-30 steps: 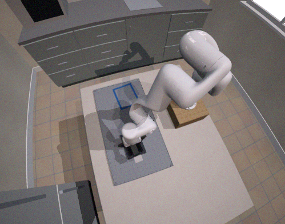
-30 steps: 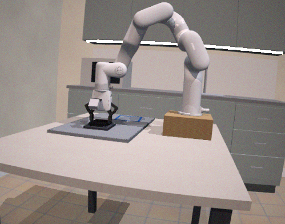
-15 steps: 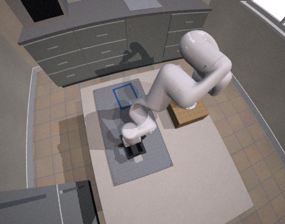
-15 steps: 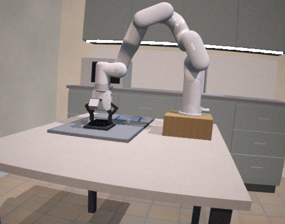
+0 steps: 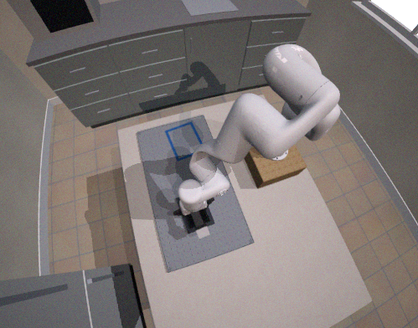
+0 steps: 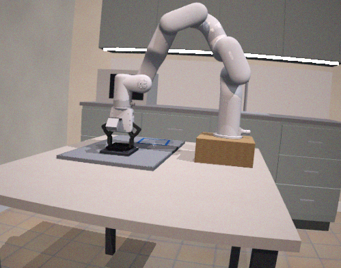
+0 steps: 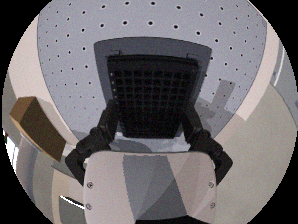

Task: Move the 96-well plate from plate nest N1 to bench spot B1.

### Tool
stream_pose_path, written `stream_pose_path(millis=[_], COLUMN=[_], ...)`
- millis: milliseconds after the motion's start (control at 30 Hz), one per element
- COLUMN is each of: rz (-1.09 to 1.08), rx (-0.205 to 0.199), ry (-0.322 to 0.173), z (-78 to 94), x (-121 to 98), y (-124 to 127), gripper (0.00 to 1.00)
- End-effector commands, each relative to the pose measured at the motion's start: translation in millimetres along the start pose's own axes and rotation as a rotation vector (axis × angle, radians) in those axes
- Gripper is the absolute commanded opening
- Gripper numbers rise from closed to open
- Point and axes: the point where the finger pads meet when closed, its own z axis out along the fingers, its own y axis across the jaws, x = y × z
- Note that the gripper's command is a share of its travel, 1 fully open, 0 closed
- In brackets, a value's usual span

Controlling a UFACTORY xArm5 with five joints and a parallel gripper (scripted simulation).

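My gripper (image 6: 120, 143) straddles the 96-well plate (image 7: 152, 96), fingers pressed on its long sides and grasping it, so it should lift level. The plate sits in the plate nest N1 (image 7: 152, 51); right of that nest on the deck (image 6: 147, 161), the taped outline (image 6: 153, 141) waits

- Arm (image 6: 183, 20): 1 white five-joint arm rising from its base, arching high at the elbow, then descending toward the left of the exterior view.
- Wrist (image 6: 123, 116): vertical, pointing straight down.
- Pincer (image 6: 121, 145): 2 black fingers spread wide, 1 against each long side of the 96-well plate (image 7: 154, 99), clamped on it.
- Pincer height: fingertips low, at the plate's level, as the exterior view shows.
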Motion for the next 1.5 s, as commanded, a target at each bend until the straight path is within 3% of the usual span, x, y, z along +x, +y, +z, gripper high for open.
stream_pose_path(millis=[0,700,1467], rz=[0.000,0.000,0.000], rx=[-0.003,-0.003,-0.004], ry=[0.001,0.001,0.001], z=[-1.1,-1.1,-15.2], x=[0.4,0.4,0.4], y=[1.4,1.4,1.4], gripper=[0.00,0.00,0.00])
